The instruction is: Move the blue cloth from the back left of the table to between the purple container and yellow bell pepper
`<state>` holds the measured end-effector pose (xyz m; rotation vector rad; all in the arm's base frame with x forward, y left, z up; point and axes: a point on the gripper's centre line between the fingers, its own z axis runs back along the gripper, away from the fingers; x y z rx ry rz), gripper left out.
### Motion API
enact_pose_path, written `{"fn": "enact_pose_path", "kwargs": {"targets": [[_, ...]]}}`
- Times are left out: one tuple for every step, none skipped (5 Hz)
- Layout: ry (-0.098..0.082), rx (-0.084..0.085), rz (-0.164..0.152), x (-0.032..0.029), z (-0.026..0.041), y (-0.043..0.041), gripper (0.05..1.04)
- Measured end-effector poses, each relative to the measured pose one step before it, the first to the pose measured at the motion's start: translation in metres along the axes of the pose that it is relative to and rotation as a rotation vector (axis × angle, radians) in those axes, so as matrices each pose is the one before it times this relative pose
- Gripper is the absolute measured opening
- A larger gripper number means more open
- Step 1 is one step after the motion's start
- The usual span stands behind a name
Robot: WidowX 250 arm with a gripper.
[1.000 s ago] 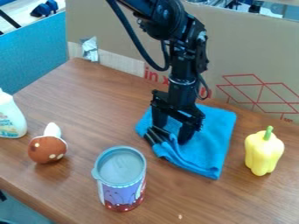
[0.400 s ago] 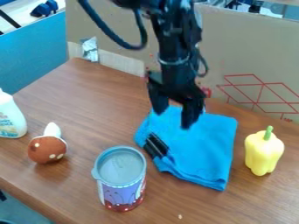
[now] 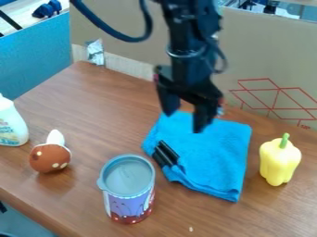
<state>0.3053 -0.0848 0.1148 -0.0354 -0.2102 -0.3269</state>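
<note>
Cardboard panel (image 3: 121, 30) upright along the far edge of a wood-grain table (image 3: 93, 99), probably a screen to close off the work area. Teal partition (image 3: 37, 51) beyond the table's left side; crumpled silvery scrap (image 3: 95, 52) against the panel's lower part.

Blue cloth (image 3: 213, 150) lies on the table, right of centre in the view. Layered near edge suggests it is folded over, which would make it compact and thick enough to pinch. Slight rumples; otherwise lies low. Dark object (image 3: 165, 154), two narrow parts side by side, at the cloth's left margin, seemingly resting on it; exact nature unclear.

Around the cloth, well apart from one another: yellow pepper (image 3: 280, 159), upright, green stem up, to the right; lidded canister (image 3: 129, 190), standing, toward the near side; brown toy (image 3: 51, 157) with pale spots and a white tip, to the left; white bottle (image 3: 11, 122), upright, cut by the view's left edge. Broad bases likely keep canister and bottle steady. Spacing probably leaves room for the claw.

Black gripper (image 3: 184, 122) hangs over the cloth's far part. Fingers spread, a wide gap between them, nothing grasped. Tips look raised above the fabric; contact seems unlikely, though one slanting view leaves height uncertain.
</note>
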Motion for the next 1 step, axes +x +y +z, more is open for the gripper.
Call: {"fn": "enact_pose_path", "kwargs": {"targets": [[0.039, -0.0198, -0.0919, -0.00871, 0.00103, -0.04697, 1.001]]}}
